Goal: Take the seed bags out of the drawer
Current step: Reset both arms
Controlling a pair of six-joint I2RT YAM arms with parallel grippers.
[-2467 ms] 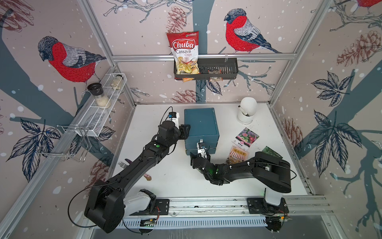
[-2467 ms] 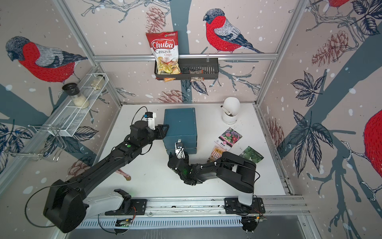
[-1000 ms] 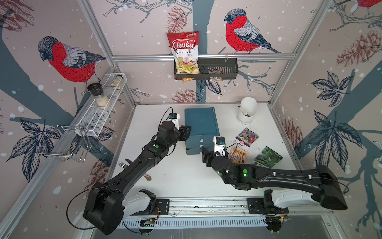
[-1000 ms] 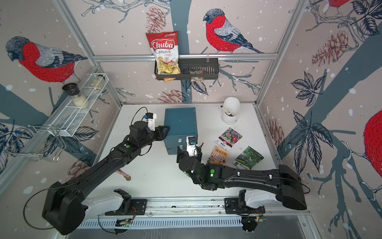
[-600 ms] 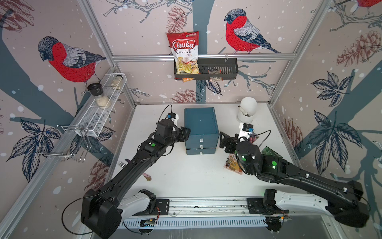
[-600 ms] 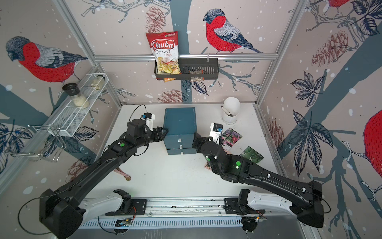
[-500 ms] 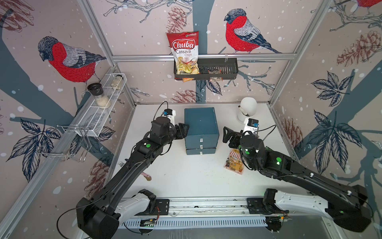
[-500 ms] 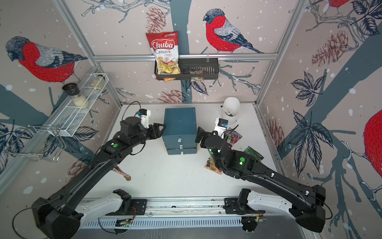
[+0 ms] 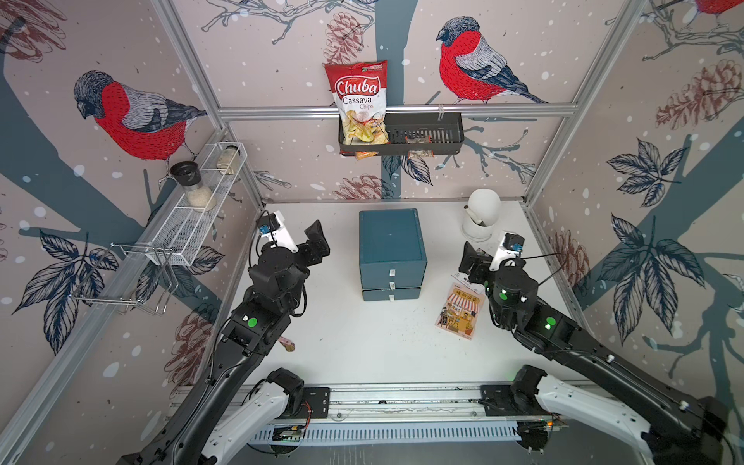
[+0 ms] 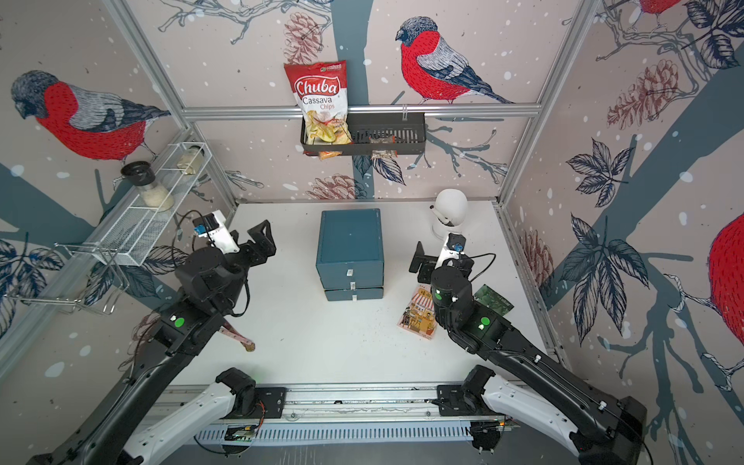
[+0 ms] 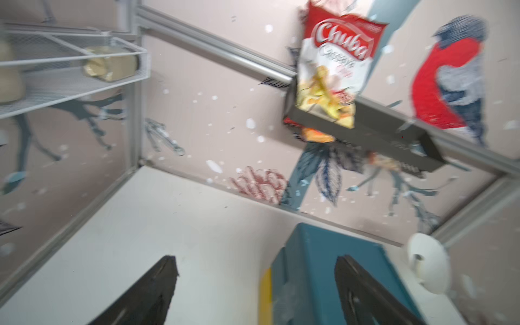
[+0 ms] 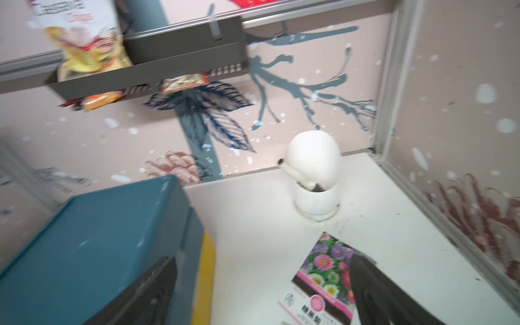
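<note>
Enclosing the white tabletop [image 9: 354,346] stand bird-printed walls [image 9: 282,161] (aluminium-framed).

We list two black arms, each on a white base link. Our left arm [image 9: 257,322] has its elbow bent and forearm raised, with the left wrist [image 9: 277,269] turned inward. The left gripper [image 9: 318,241] is empty with jaws wide apart, and the left fingers [image 11: 152,289] show clear space between them. Our right arm [image 9: 563,334] reaches lower and longer, with the right wrist [image 9: 511,290] lifted. The right gripper [image 9: 469,261] is empty with jaws spread wide, the right fingers [image 12: 374,287] well apart.
</note>
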